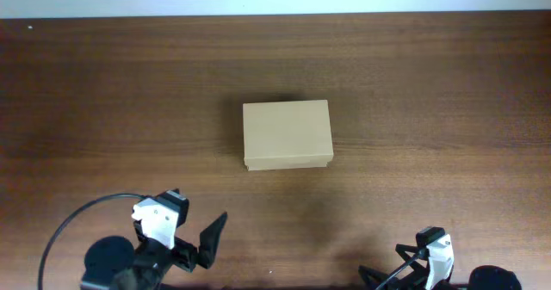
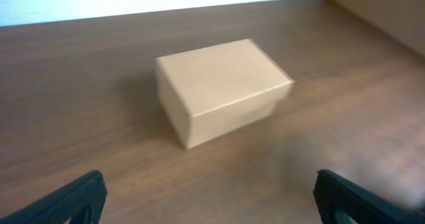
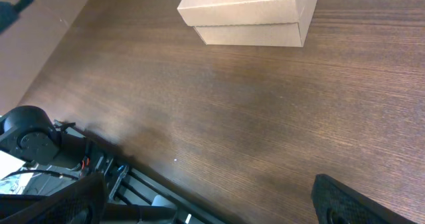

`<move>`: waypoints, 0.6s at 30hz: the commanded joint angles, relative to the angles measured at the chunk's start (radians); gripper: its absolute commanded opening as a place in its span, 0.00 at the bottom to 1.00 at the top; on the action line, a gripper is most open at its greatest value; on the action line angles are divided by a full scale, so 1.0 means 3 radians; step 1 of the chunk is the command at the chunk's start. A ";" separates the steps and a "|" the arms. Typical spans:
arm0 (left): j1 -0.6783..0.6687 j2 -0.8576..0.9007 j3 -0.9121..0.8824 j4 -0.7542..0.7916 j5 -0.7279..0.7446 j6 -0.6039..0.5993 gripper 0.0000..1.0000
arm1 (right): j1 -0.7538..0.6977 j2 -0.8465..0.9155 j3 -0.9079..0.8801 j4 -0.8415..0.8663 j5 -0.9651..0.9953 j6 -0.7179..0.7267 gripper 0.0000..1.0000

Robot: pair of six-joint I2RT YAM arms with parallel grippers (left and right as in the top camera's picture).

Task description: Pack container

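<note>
While the left tool (image 2: 211,196) points toward it, the container (image 1: 287,135) sits shut in the middle of the surface (image 1: 448,83).
From the left: we see the left tool's fingers spread wide with nothing held, and the box lies ahead and a little to its right. In the centre, the container has its lid down and its long axis runs left to right. On the right, the right tool (image 3: 212,204) is also spread and empty, and it sits farther back, so we judge the left arm nearer. Bare dark wood all round gives plenty of room.
</note>
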 commanded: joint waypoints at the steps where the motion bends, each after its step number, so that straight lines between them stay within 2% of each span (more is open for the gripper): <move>1: 0.0139 -0.0272 -0.0313 0.0151 -0.0154 -0.0008 0.99 | -0.0013 -0.0018 -0.0008 -0.0001 -0.0039 -0.0010 0.99; 10: 0.0277 -0.0838 -0.1015 0.0251 -0.0153 -0.0010 0.99 | -0.0013 -0.0018 -0.0008 -0.0001 -0.0039 -0.0010 0.99; 18: 0.0292 -0.0868 -0.1329 0.0281 -0.0156 -0.0023 0.99 | -0.0013 -0.0018 -0.0008 -0.0001 -0.0039 -0.0009 0.99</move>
